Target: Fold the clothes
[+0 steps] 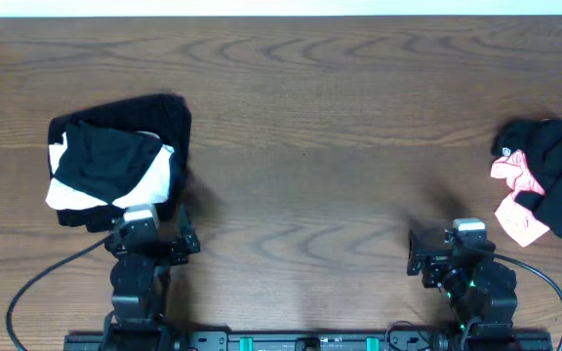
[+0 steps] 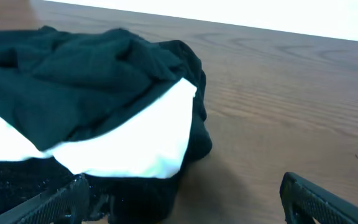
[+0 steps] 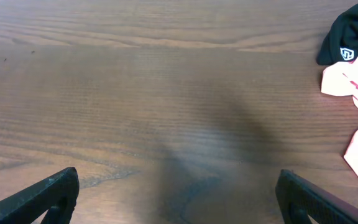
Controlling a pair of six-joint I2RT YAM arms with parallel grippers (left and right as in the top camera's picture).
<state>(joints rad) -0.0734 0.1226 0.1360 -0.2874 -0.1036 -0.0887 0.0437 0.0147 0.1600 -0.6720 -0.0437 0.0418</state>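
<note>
Two heaps of clothes are seen from overhead on the wooden tabletop [image 1: 301, 127]: a black-and-white heap [image 1: 115, 161] at the left and a black-and-pink heap [image 1: 544, 185] at the right edge. The left claw [image 1: 152, 234] is placed just beside the near edge of the black-and-white heap. The right claw [image 1: 447, 252] is set near the black-and-pink heap but apart from it.

In the left wrist view, the left claw [image 2: 183, 186] is spread wide with nothing gripped. The black-and-white heap [image 2: 92, 93] is crumpled just ahead, a white layer shown beneath black cloth.

In the right wrist view, the right claw [image 3: 178, 177] is likewise spread wide and empty over bare wood. The black-and-pink heap [image 3: 353, 31] is found at the right edge, with a small white logo on its black cloth.
</note>
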